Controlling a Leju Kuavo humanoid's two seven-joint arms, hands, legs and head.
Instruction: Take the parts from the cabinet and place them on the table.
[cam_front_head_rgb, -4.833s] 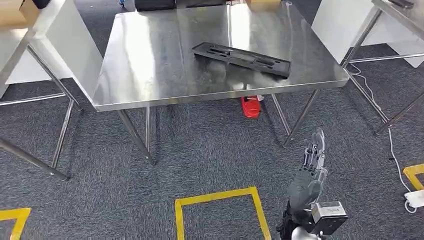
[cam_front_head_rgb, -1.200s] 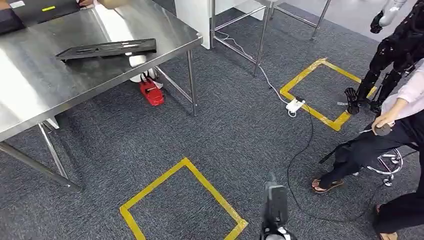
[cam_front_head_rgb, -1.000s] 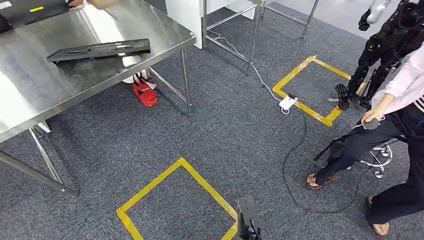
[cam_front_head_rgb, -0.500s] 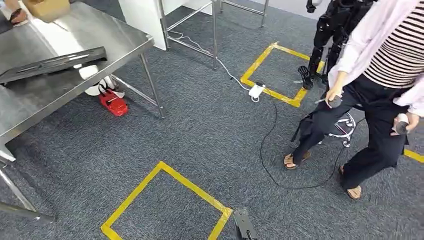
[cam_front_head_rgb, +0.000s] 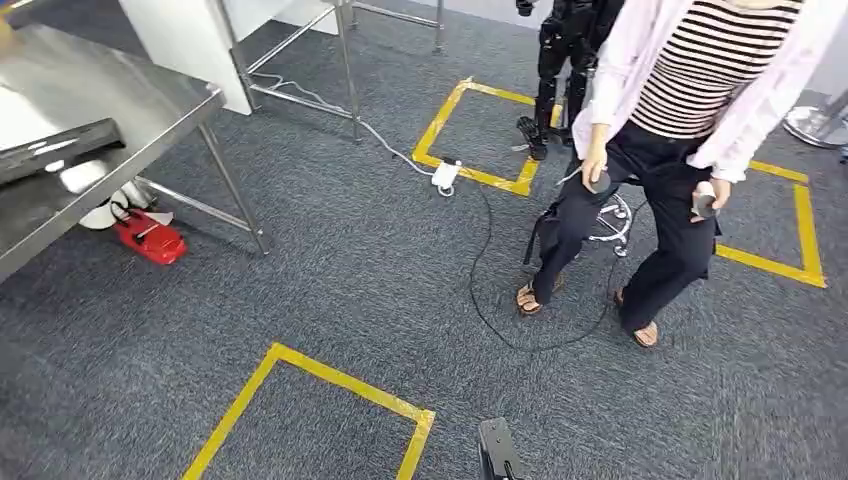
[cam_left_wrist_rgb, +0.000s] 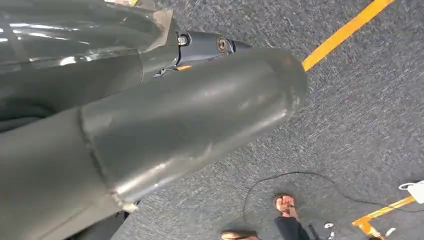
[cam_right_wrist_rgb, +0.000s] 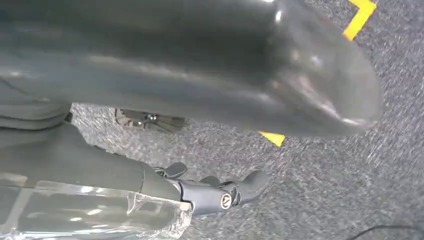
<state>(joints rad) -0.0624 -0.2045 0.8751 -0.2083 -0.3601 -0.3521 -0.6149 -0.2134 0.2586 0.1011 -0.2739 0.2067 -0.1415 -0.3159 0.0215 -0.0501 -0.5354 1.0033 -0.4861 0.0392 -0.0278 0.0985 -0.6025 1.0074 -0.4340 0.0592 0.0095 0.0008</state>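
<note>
Black part (cam_front_head_rgb: 55, 148) lies flat on the steel counter (cam_front_head_rgb: 150, 95), already delivered. Right hand (cam_right_wrist_rgb: 220, 192) hangs over carpet, fingers loosely curled and holding nothing; whether left hand is open or closed cannot be determined. A person (cam_front_head_rgb: 680, 130) sits nearby

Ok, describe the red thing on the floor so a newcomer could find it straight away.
Start at the steel table at the left of the head view and look down beneath its edge, beside the slanted leg. There on the grey carpet lies the red object, next to something white. It is the one bright red thing on the floor, with a dark handle.
</note>
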